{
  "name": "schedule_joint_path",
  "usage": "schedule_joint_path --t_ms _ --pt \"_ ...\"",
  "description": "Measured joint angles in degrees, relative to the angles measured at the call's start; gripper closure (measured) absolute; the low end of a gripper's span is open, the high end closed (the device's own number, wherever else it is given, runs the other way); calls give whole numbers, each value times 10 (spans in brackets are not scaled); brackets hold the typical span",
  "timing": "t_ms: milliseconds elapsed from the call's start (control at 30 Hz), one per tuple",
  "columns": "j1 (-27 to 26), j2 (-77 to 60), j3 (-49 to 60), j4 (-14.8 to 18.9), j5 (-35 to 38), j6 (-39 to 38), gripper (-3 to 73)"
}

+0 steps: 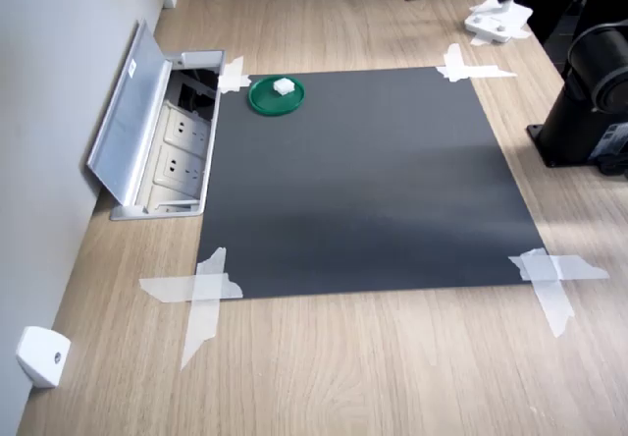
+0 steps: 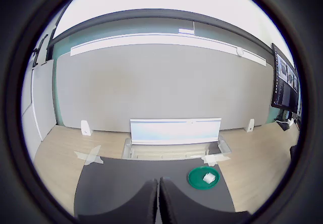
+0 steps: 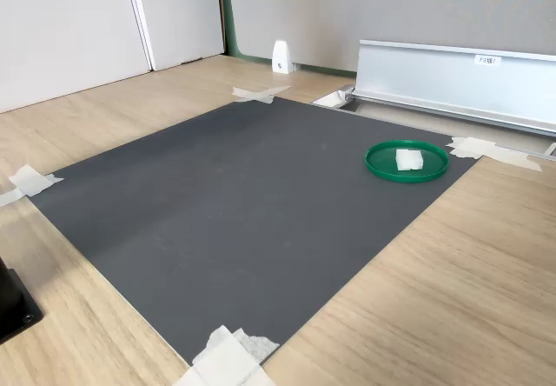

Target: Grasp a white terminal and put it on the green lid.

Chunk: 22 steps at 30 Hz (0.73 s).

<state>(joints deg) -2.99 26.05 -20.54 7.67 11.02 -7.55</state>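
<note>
A green lid (image 1: 276,95) is lying near one corner of a dark mat (image 1: 363,181) taped to a wooden table (image 1: 343,367), and the white terminal (image 1: 285,86) is sitting inside its raised rim. In the second exterior view the terminal (image 3: 409,159) is resting near the lid's (image 3: 382,167) middle. The rest of the mat is lying open around it. Just beyond the lid, a metal socket box (image 1: 162,141) is standing with its flap up. My end effector (image 2: 157,204) is hanging high above the mat's near edge, its two fingers pressed together, grasping nothing.
</note>
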Motion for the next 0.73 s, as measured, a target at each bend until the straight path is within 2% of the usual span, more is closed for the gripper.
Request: schedule_joint_path --t_ms 267,733 --pt "0 -130 105 9 -2 26 702" --pt "0 -223 174 10 8 28 702"
